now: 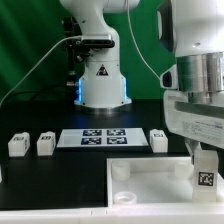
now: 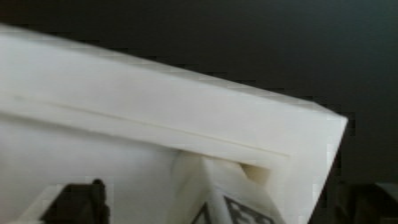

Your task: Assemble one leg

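- End effector (image 1: 204, 166) at ext view's right, low over the white tabletop (image 1: 150, 180); open around a leg (image 1: 204, 174), tag facing cam.
- Wrist view: leg (image 2: 228, 195) sits btwn dark fingers (image 2: 75, 203), right at tabletop's edge (image 2: 160, 110).
- That leg upright, near tabletop's corner on ext view's right; contact w/ socket – can't tell.
- 3 more legs on dark worktop (image 1: 40, 120): two (image 1: 17, 144) (image 1: 45, 144) at ext view's left, one (image 1: 158, 140) just right of marker board (image 1: 100, 138).
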{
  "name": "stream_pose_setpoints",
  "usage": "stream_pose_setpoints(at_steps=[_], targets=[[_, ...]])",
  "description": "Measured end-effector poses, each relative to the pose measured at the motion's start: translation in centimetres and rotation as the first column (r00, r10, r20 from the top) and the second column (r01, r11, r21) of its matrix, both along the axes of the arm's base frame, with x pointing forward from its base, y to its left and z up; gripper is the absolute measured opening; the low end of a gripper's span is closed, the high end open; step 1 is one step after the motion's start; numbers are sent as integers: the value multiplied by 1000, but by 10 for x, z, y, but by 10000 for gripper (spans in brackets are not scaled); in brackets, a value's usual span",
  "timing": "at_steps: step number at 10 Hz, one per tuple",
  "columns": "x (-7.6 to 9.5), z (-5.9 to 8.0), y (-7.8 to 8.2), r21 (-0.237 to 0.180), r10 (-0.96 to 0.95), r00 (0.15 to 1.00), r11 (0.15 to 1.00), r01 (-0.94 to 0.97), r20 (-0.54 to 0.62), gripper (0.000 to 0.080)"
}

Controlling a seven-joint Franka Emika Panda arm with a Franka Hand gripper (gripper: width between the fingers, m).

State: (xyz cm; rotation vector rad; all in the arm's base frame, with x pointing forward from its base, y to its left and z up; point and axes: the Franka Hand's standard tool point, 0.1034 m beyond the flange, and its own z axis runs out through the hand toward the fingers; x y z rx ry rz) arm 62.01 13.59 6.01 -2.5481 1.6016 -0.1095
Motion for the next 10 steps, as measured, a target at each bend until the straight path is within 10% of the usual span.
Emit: stream_pose_setpoints(at_steps=[3,7,10], targets=[[0,0,-2,-51,321,947,946,-320,15,649],[12,11,-3,-147,724,687,675,-723,-54,649],[11,10,-8,-141,667,743,731,-667,-54,390]])
